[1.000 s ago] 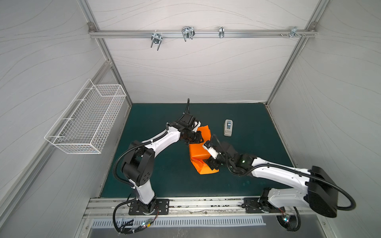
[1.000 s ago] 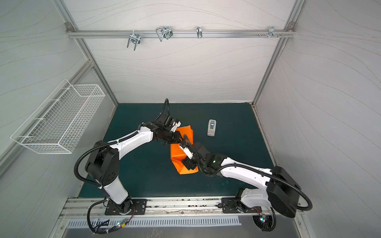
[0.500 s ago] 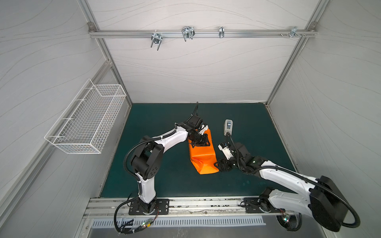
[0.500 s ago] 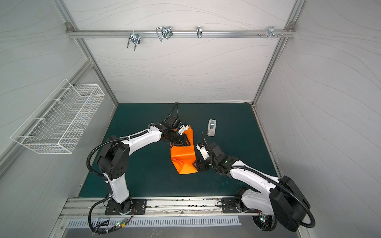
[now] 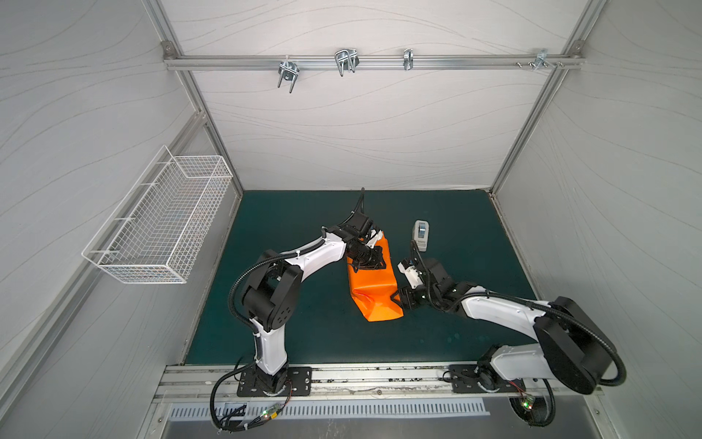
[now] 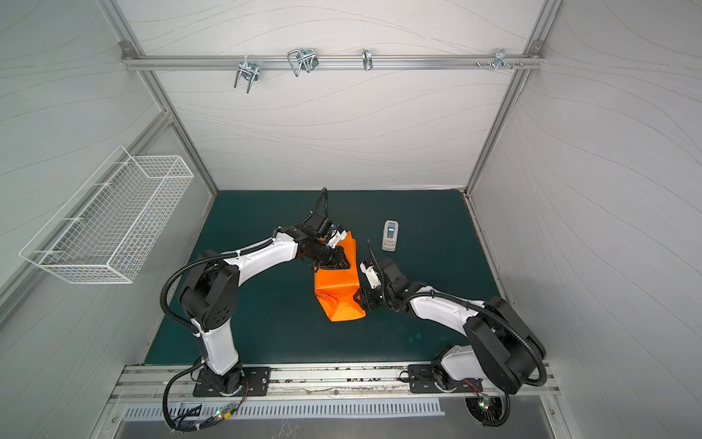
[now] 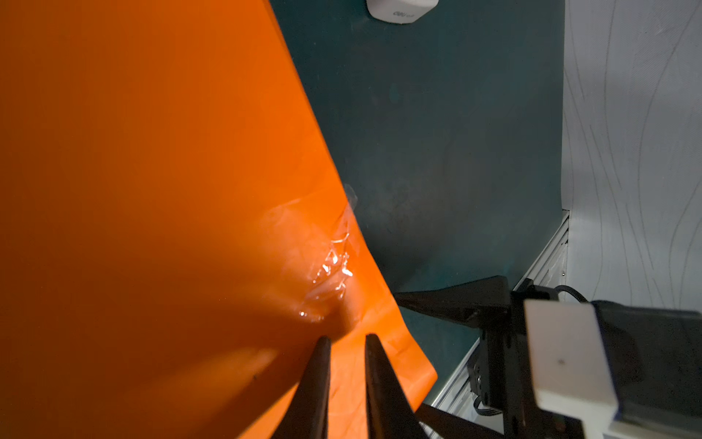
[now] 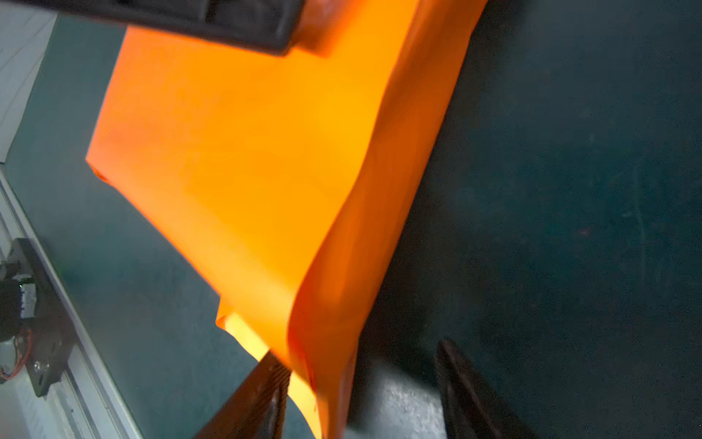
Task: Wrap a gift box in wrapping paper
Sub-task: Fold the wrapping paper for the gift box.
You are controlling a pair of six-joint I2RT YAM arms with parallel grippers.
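The wrapping paper (image 5: 374, 292) (image 6: 338, 292) is orange and folded into a long creased package on the green mat. The gift box is hidden under it. My left gripper (image 5: 370, 264) (image 6: 336, 262) rests on the far half of the package. In the left wrist view its fingertips (image 7: 347, 337) touch the paper (image 7: 152, 190) near a crumpled strip of clear tape (image 7: 332, 270), with a narrow gap and nothing between them. My right gripper (image 5: 400, 298) (image 8: 361, 357) is low at the package's right side, open, with a loose paper edge (image 8: 323, 342) between its fingers.
A white-grey tape dispenser (image 5: 421, 235) (image 6: 390, 235) lies on the mat just behind the right arm. A white wire basket (image 5: 163, 224) hangs on the left wall. A metal rail (image 5: 380, 374) runs along the front edge.
My right gripper came off the top of the package, dropped to its right side, and its jaws narrowed. My left gripper slid right onto the far half, and the raised flap there went down.
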